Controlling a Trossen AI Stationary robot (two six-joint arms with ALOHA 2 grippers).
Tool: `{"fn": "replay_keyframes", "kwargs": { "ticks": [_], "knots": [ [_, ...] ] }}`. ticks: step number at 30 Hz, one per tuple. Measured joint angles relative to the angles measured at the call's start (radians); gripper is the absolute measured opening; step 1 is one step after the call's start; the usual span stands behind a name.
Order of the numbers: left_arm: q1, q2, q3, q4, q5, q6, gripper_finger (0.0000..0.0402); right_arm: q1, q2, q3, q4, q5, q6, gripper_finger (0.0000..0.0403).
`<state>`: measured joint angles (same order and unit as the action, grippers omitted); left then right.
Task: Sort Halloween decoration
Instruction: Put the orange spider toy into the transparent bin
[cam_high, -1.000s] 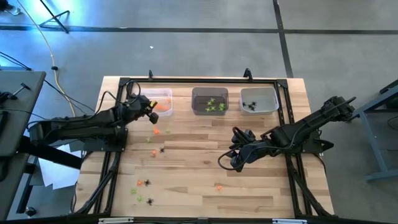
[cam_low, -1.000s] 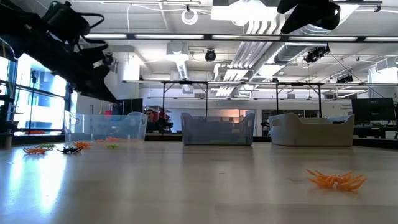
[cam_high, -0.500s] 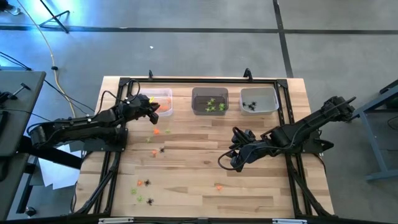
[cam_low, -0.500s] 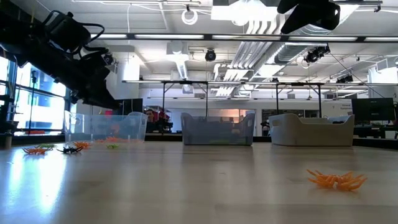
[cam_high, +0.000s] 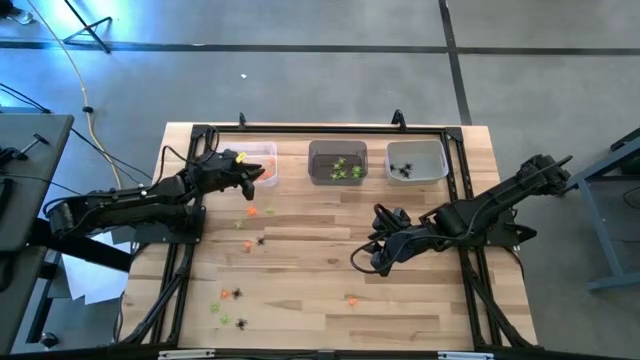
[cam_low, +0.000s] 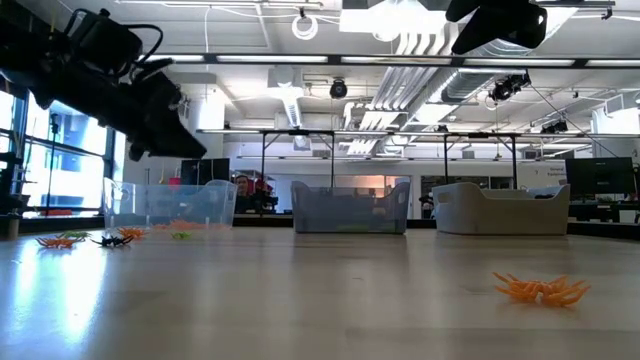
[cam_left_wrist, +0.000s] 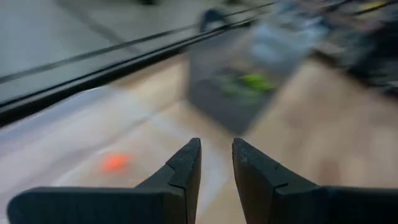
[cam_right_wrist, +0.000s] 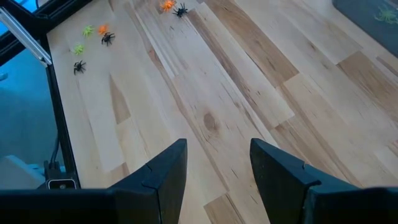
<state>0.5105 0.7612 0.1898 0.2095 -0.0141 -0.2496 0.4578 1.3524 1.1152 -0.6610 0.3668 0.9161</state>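
Small orange, lime-green and black spider trinkets lie loose on the wooden table: a few at the left (cam_high: 250, 212), a cluster near the front left (cam_high: 228, 305), and one orange piece (cam_high: 351, 298) near the front. My left gripper (cam_high: 258, 176) hovers over the left bin (cam_high: 266, 150). Its fingers stand slightly apart (cam_left_wrist: 216, 149) with nothing between them. An orange trinket (cam_left_wrist: 115, 163) lies in the bin below. My right gripper (cam_high: 360, 262) waits open above bare table (cam_right_wrist: 217, 155) near the middle.
Three small bins stand in a row at the far edge: the left one holds orange pieces, the middle one (cam_high: 313, 165) green ones, the right one (cam_high: 440, 165) black spiders. A black frame (cam_high: 320, 130) runs around the table. Bare wood lies between the two arms.
My left gripper has swung a little toward the far edge and the right, from beside the left bin's near corner to over the bin. It has rolled and tipped up a little. My right arm has kept still.
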Motion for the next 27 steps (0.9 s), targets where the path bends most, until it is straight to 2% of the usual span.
{"fn": "replay_keyframes", "kwargs": {
  "ticks": [4, 8, 12, 16, 22, 27],
  "knots": [
    [-0.059, 0.0, 0.0, 0.079, 0.169, -0.022, 0.0079, 0.0, 0.0, 0.0, 0.0, 0.0, 0.0, 0.0171],
    [-0.199, 0.005, 0.0, 0.145, 0.177, -0.057, 0.008, 0.0, 0.0, 0.0, 0.0, 0.0, 0.0, 0.0171],
    [-0.362, 0.038, 0.018, 0.211, 0.102, -0.054, 0.0088, 0.0, 0.0, 0.0, 0.0, 0.0, 0.0, 0.0171],
    [-0.518, 0.127, 0.087, 0.212, 0.01, -0.045, 0.0095, 0.0, 0.0, 0.0, 0.0, 0.0, 0.0, 0.0171],
    [-0.71, 0.359, 0.247, 0.213, -0.104, 0.002, 0.0097, 0.0, 0.0, 0.0, 0.0, 0.0, 0.0, 0.0171],
    [-0.807, 0.59, 0.38, 0.214, -0.13, 0.035, 0.0097, 0.0, 0.0, 0.0, 0.0, 0.0, 0.0, 0.0171]
  ]
}}
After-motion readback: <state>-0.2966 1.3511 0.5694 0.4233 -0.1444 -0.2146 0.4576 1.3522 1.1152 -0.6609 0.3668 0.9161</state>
